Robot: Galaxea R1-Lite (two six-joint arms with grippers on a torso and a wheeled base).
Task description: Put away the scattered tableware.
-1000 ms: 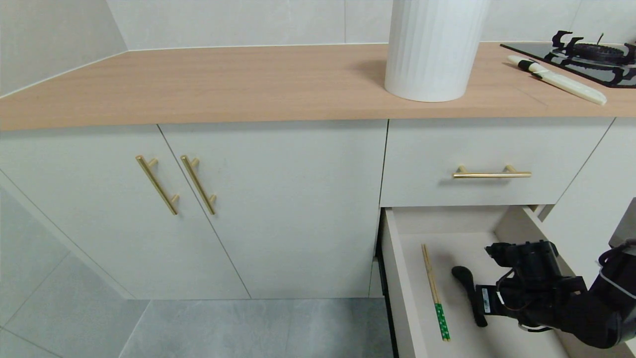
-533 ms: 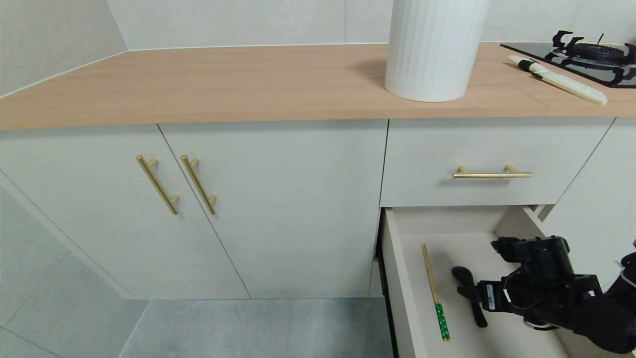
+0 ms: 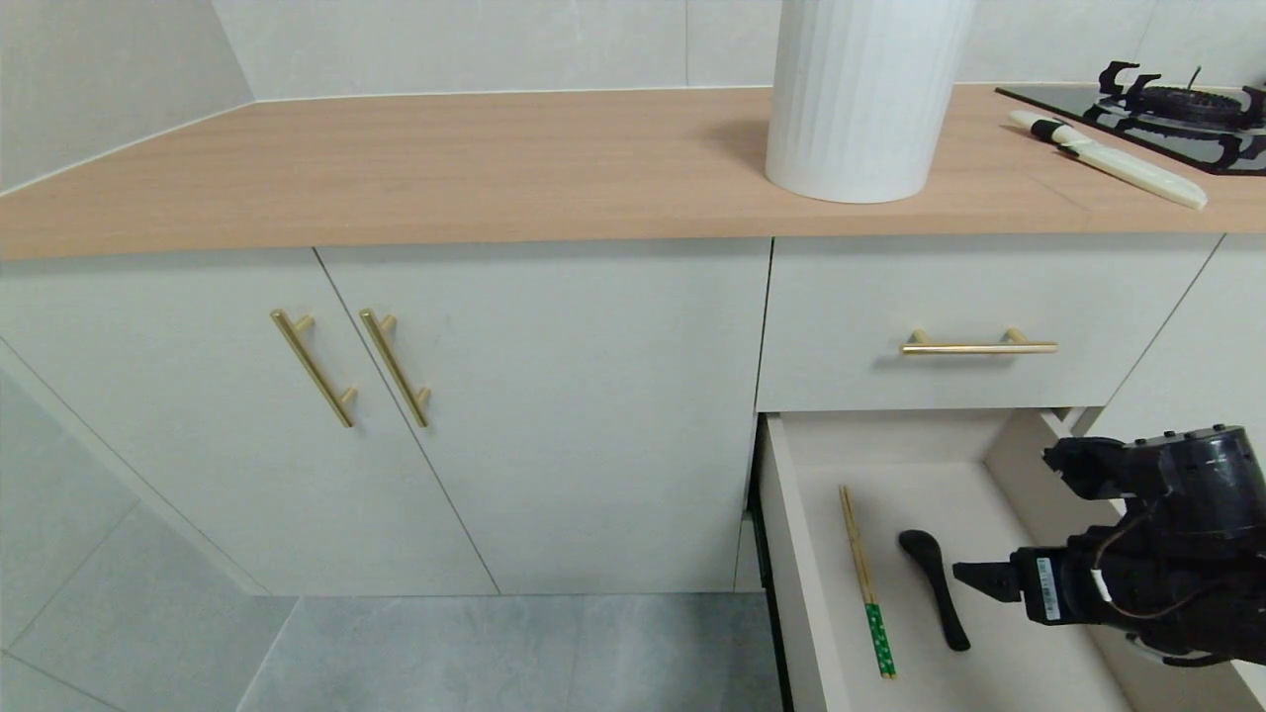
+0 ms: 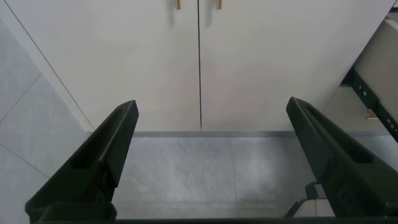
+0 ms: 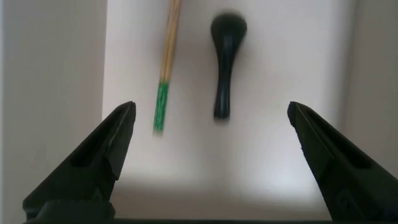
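open drawer [image 3: 791,534] below closed drawer [image 3: 979,316]: holds wooden chopsticks [image 3: 867,583] near left wall, green ends toward front, and black spoon [image 3: 935,588] just beside them, not touching, bowl toward back. right gripper [image 5: 210,111] above drawer's right part, fingers spread wide, holding nothing, clear of spoon. left gripper [image 4: 211,104] likewise spread, empty, facing cabinet doors [image 4: 199,62] and floor. white ribbed bin [image 3: 860,99] on countertop [image 3: 445,168], inside hidden.
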